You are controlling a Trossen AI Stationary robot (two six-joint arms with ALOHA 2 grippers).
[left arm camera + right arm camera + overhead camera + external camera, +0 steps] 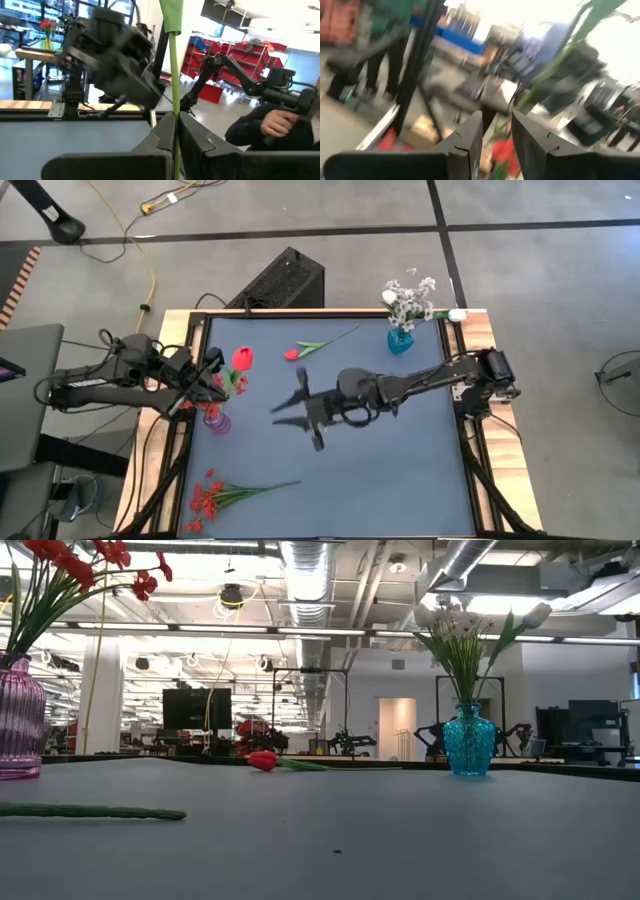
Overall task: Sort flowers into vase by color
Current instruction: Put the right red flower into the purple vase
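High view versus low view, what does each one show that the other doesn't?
Only the high view shows both arms: the left pincer shut on a red tulip stem above the purple vase, the right pincer open mid-table. Only the low view shows the room behind. Both show the blue vase of white flowers and a red tulip lying flat.

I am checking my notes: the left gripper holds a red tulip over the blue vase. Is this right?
Not quite: the vase is wrong. In the high view the left gripper holds the red tulip over the pink vase, not the blue vase.
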